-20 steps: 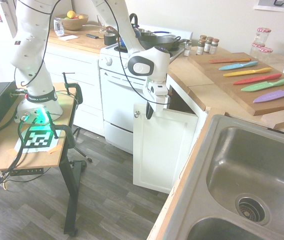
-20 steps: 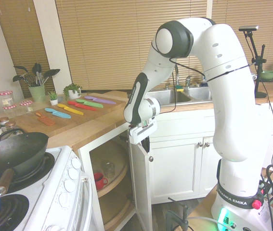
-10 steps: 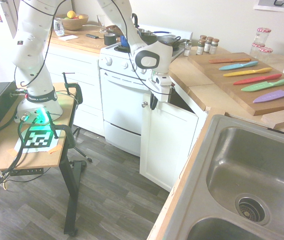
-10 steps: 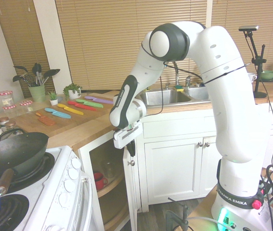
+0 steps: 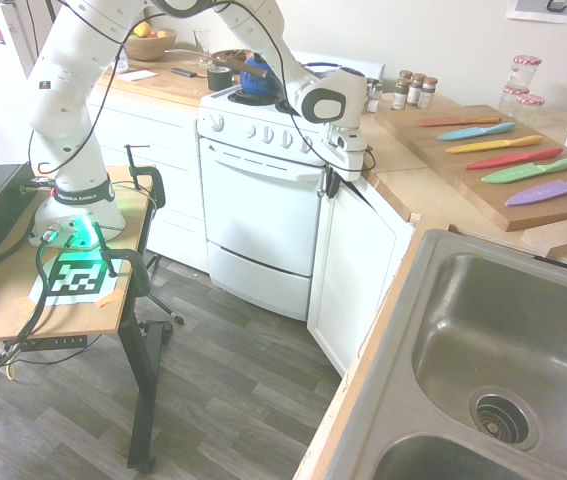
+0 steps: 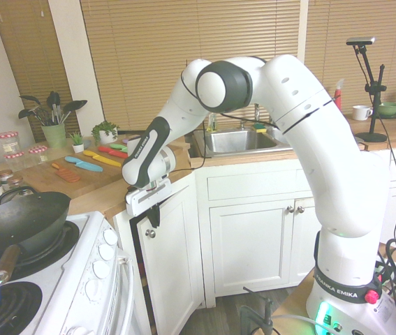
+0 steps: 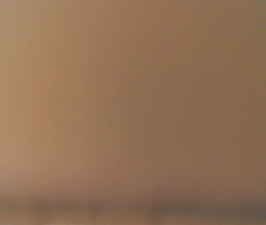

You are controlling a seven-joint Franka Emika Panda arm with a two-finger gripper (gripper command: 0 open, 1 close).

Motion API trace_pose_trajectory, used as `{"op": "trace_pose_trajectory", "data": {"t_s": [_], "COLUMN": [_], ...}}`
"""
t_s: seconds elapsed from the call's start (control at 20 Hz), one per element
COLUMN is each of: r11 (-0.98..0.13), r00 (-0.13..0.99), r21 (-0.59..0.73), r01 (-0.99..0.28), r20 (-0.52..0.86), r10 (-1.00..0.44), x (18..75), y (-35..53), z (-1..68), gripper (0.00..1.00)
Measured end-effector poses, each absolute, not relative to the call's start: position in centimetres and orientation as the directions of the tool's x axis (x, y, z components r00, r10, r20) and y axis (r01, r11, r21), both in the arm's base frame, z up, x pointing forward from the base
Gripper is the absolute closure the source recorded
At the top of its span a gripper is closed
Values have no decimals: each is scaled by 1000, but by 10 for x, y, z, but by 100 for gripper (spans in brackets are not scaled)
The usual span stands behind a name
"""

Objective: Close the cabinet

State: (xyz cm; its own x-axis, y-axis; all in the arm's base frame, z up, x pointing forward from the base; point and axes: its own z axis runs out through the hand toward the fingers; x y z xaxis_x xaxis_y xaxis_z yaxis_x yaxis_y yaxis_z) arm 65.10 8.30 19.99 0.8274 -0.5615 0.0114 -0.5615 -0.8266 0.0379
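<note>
Jaws shut, nothing gripped, pressed near top corner of cabinet door, beside round knob. Door slightly ajar, between white oven and sink cabinets, below wooden counter.

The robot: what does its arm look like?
A thick, glossy white arm with rounded segments and dark grey joint covers, lettered "FRANKA EMIKA" in the second exterior view, with thin black cables looping along it. Its white, boxy end effector has two short black fingers.

Only a blurred tan-brown surface shows, with a darker blurry band crossing it.
</note>
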Motion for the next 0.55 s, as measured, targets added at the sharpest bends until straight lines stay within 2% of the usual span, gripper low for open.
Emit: {"op": "trace_pose_trajectory", "data": {"t_s": [0.2, 0.5, 0.55], "r11": [-809, -805, -807], "r00": [810, 806, 808], "r21": [34, 37, 43], "r01": [-586, -592, -589], "r20": [24, 48, 51], "r10": [-586, -591, -587], "x": [645, 583, 570], "y": [60, 32, 28], "z": [211, 242, 247], "gripper": [100, 100, 0]}}
